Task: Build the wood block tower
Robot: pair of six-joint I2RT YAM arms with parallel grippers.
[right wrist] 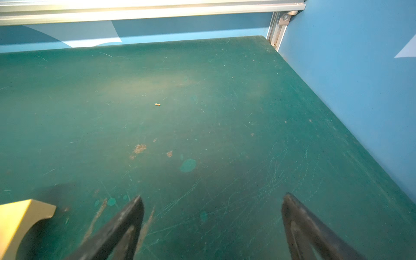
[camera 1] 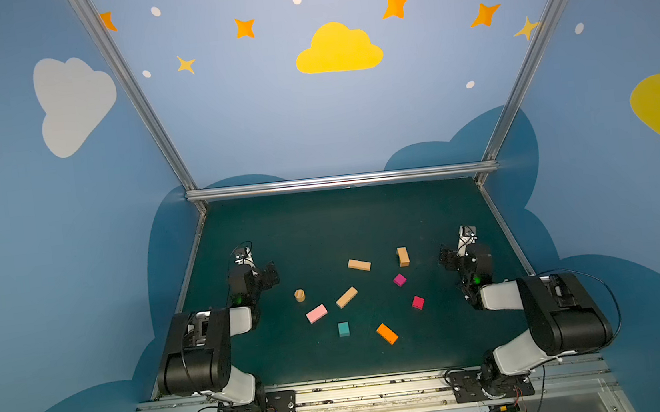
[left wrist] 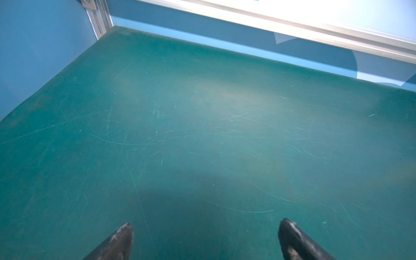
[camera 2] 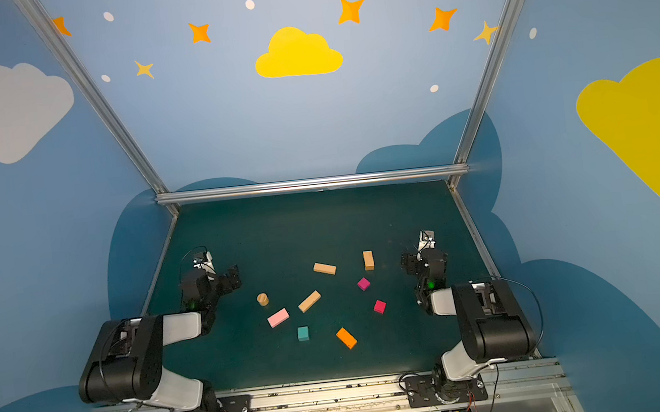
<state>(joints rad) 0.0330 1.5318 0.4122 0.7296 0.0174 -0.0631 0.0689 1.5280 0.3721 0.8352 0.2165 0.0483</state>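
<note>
Starting from zero here: there is no tower yet. All nine wood blocks lie singly on the bench (camera 1: 322,224), none touching and none stacked. They sit mid-bench between the two arms, nearer the near edge than the far one.

- **Left of the scatter:** the tan cylinder (camera 1: 299,295) stands on end. The pink oblong (camera 1: 316,313) is just beside it, toward the near edge.
- **Centre:** far tan oblong (camera 1: 359,265), middle tan oblong (camera 1: 346,297), teal cube (camera 1: 344,329).
- **Right:** right tan oblong (camera 1: 403,256), magenta cube (camera 1: 399,280), red cube (camera 1: 418,302). The orange oblong (camera 1: 387,333) is closest to the near edge.

We read the gaps as useful. Each block has room around it for jaws to come down without knocking a neighbour.

The left gripper (left wrist: 207,221) is spread wide with nothing in it, by the left edge. Its wrist view shows only bare bench toward the far left corner. The right gripper (right wrist: 213,195) is likewise wide apart and empty, by the right edge, facing the far right corner.

We think both sit out at the edges so the scatter is unblocked from above and either arm can go first. The base wants the tan oblongs, so we'd pick one of those first. The cylinder goes last.
</note>
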